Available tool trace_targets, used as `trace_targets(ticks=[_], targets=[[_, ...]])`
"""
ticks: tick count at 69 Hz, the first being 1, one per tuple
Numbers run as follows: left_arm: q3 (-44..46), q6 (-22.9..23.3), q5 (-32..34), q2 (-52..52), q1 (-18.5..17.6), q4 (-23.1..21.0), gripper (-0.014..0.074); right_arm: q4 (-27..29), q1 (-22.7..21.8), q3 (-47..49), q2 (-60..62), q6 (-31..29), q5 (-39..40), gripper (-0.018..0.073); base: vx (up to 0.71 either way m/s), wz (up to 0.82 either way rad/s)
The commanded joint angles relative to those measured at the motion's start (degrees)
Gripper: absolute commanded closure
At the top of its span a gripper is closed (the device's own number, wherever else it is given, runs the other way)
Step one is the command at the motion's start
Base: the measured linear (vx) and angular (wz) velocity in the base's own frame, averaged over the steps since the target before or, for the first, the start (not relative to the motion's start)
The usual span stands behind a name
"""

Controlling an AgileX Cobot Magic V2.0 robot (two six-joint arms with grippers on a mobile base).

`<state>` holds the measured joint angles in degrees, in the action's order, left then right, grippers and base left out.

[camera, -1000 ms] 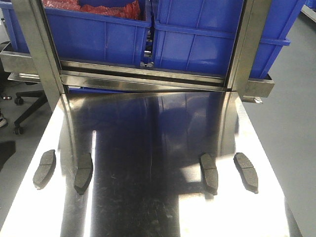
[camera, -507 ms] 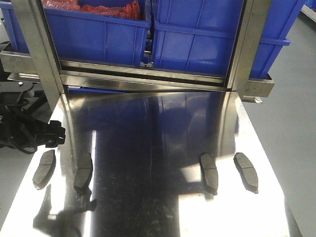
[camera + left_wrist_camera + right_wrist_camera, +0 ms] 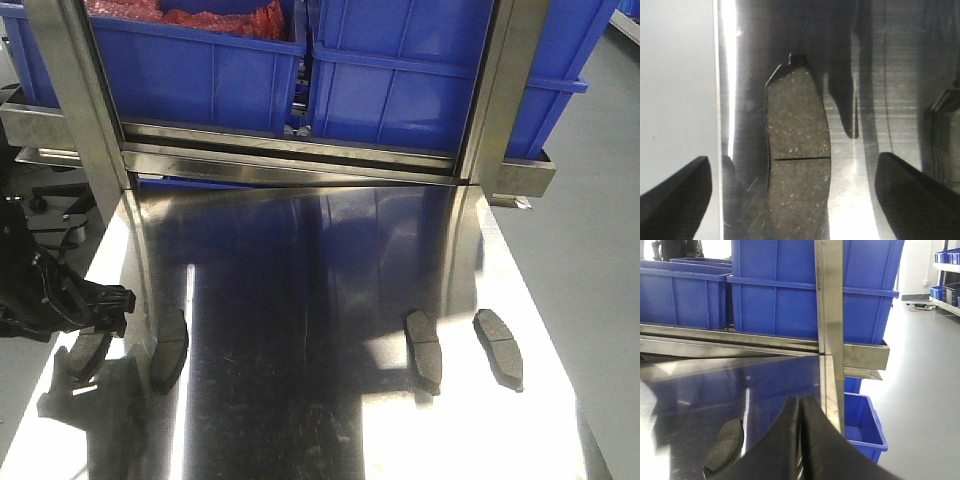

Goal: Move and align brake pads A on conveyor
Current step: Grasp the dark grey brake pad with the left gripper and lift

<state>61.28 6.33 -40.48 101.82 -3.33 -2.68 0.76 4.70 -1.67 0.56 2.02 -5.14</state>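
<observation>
Closest to the front camera, the four brake pads A sit in a loose row on the shiny steel table (image 3: pixel 320 430), rough faces up. The far-left pad (image 3: pixel 84 356) is at about 8 o'clock on the tabletop, right by the table's left edge. The left gripper (image 3: pixel 791 165) hangs over it and hides its far end.

That arm's wrist cam looks straight down on it. The fingers (image 3: pixel 677 200) are spread wide, one on each side of the pad with a clear gap both ways. One of them is out past the table edge, and the pad's centre groove runs crosswise between them.

The second pad (image 3: pixel 170 348) lies near it, at its 3 o'clock. The third pad (image 3: pixel 423 350) and far-right pad (image 3: pixel 498 347) sit at roughly 4 o'clock on the table, well apart from the left pair.

The right gripper (image 3: pixel 800 407) is over the steel with its fingers pressed flat together and nothing between them. A lone pad (image 3: pixel 725 442) lies at its 9 o'clock, can't tell which one.

Further back at 12 o'clock there's a steel frame (image 3: pixel 75 110) with blue bins (image 3: pixel 400 90) behind it, and the left bin has something red (image 3: pixel 200 12) in it.
</observation>
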Motion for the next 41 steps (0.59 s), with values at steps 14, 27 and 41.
trace_targets(ticks=[14, 27, 41], targets=[[1.76, 0.42, 0.73, 0.04, -0.16, -0.27, 0.0008, -0.14, -0.09, -1.11, 0.88, -0.21, 4.62, 0.0569, 0.00, 0.00], [1.76, 0.42, 0.79, 0.12, -0.16, -0.27, 0.0011, -0.14, -0.09, -1.11, 0.88, -0.21, 4.62, 0.0569, 0.00, 0.00], [1.76, 0.30, 0.85, 0.12, -0.16, -0.27, 0.0074, -0.14, -0.09, -1.11, 0.88, -0.21, 4.62, 0.0569, 0.00, 0.00]])
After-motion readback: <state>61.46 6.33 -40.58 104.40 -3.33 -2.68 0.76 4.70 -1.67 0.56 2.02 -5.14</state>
